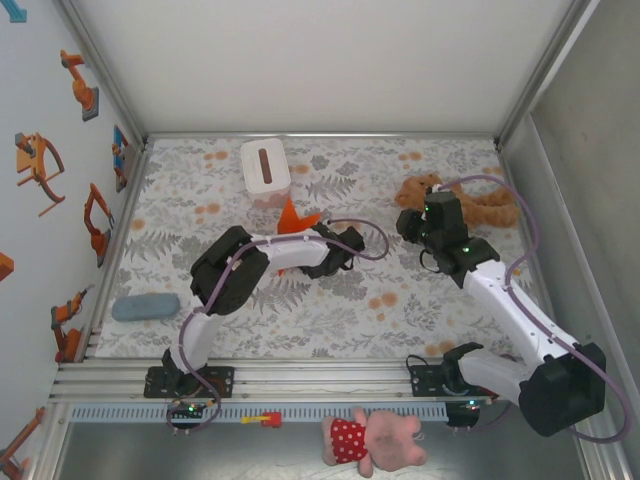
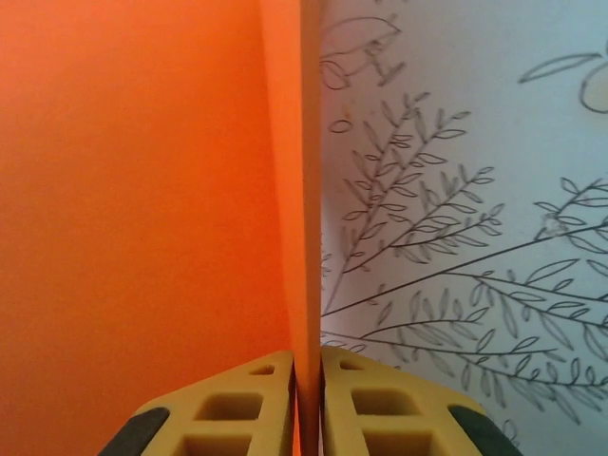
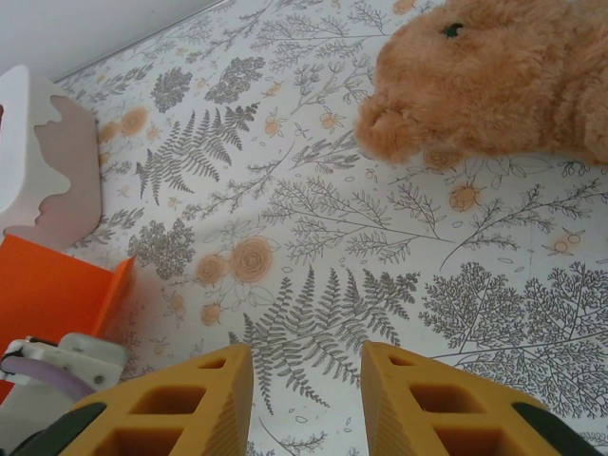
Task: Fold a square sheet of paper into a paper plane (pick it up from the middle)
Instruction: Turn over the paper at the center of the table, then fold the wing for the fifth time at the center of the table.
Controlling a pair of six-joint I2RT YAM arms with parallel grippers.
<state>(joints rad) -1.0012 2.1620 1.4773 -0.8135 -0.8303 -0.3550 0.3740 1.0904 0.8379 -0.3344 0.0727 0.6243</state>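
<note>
The bright orange sheet of paper (image 1: 293, 218) is folded and stands up off the cloth just in front of the tissue box. My left gripper (image 1: 312, 238) is slightly open around it. In the left wrist view the yellow fingertips (image 2: 275, 380) stand on either side of a thin upright fold, with a broad orange flap (image 2: 142, 209) spreading to the left. Whether the folded shape is a paper plane I cannot tell. My right gripper (image 1: 418, 222) hovers open over bare floral cloth, its jaws (image 3: 307, 356) empty. A corner of the orange paper (image 3: 57, 285) lies at that view's left edge.
A white tissue box (image 1: 265, 165) stands at the back, just behind the paper. A tan plush toy (image 1: 470, 205) lies at the back right, close to my right gripper. A blue-grey block (image 1: 146, 306) rests at the left edge. A pink plush (image 1: 375, 440) lies beyond the front rail.
</note>
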